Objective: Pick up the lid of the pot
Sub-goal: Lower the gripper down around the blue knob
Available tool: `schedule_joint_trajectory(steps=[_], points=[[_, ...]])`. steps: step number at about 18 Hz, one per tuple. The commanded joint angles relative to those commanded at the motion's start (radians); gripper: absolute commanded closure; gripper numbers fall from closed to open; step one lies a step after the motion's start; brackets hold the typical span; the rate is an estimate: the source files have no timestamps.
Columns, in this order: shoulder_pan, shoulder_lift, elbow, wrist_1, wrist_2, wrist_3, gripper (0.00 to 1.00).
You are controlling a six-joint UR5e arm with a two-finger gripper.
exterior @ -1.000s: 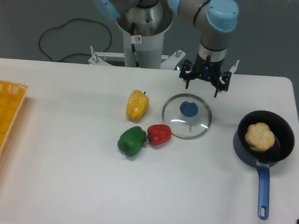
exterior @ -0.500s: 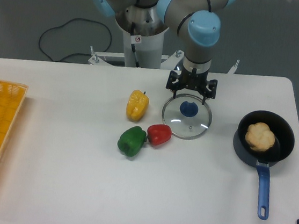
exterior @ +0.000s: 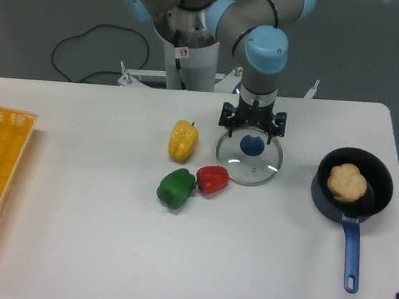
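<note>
My gripper (exterior: 252,134) is open over the far part of the pot lid (exterior: 246,170), its two fingertips spread left and right. The lid is a round clear disc with a pale rim, lying flat on the white table. Its dark blue knob (exterior: 252,146) shows just in front of the fingertips, between their left and right positions. Nothing is held. How high the fingertips are above the lid cannot be told from this view.
Left of the lid lie a yellow pepper (exterior: 183,141), a green pepper (exterior: 175,189) and a red one (exterior: 212,180). On the right, a black pan (exterior: 325,195) with a blue handle holds a tan item. A yellow crate (exterior: 1,116) stands far left.
The gripper has moved left and toward the camera, from beyond the lid to over its far part. It has stayed open; the lid and the other objects have not moved.
</note>
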Motion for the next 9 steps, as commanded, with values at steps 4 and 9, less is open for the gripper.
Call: schedule_joint_trajectory(steps=[4, 9], points=[[0.008, -0.029, 0.015, 0.000, -0.002, 0.002, 0.00], [0.009, -0.049, 0.015, 0.002, -0.003, 0.002, 0.00]])
